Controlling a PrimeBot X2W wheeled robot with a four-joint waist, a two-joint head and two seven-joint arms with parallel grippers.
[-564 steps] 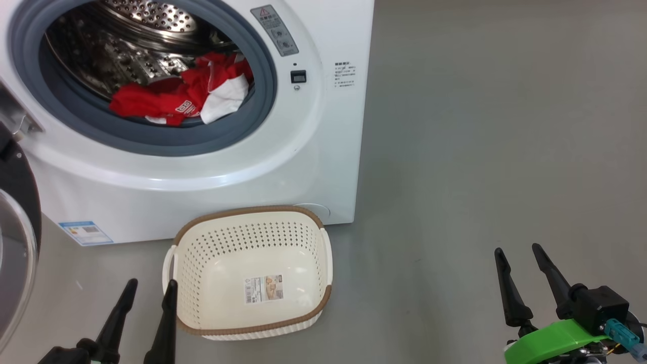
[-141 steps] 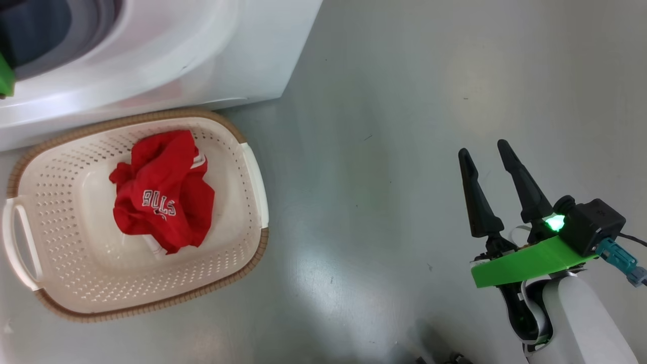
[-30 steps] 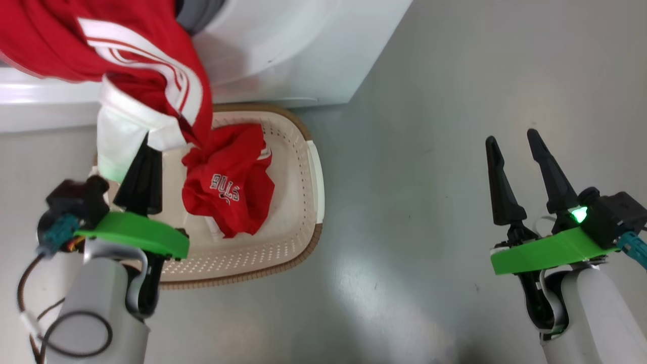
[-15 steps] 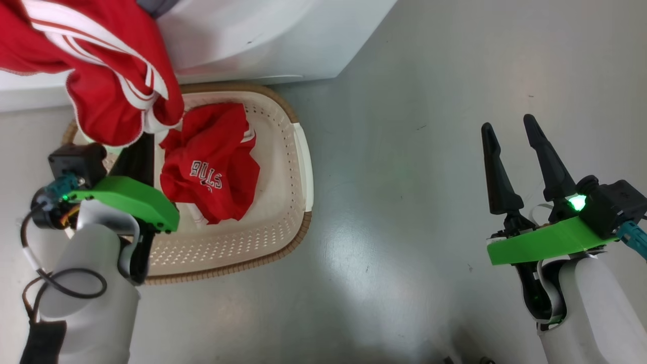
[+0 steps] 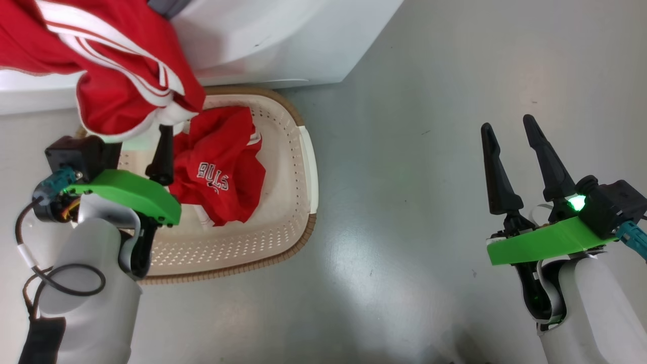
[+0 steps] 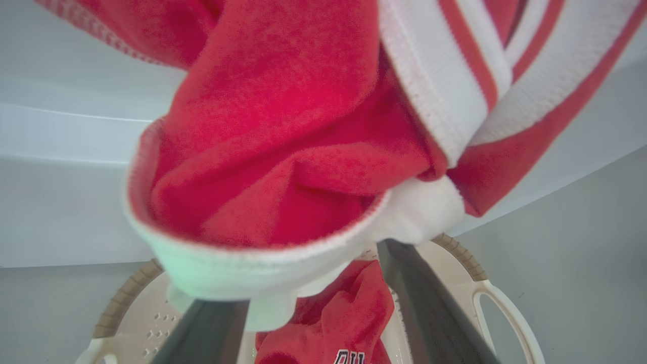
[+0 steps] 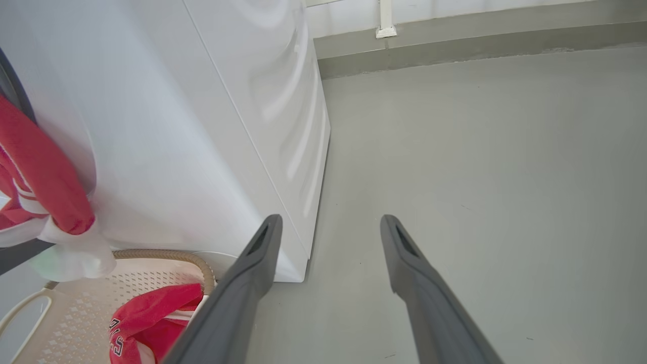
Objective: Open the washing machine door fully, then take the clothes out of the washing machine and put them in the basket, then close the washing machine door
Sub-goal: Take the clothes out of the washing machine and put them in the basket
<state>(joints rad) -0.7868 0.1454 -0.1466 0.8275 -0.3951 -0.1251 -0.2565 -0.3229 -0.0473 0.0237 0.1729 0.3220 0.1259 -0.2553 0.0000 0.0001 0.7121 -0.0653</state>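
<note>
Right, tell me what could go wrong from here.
1. The striped red garment drapes over the fingers of the open left gripper; it may snag and get dragged when the arm pulls away.
2. Its upper part lies against the washing machine, so it may hang there or slide onto the floor, missing the basket.

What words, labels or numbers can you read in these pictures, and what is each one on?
"BULLS": white lettering on the crumpled red jersey in the cream perforated plastic basket.
In both wrist views the same lettering is cut off or folded, too partial to read.
No other text is legible.
</note>
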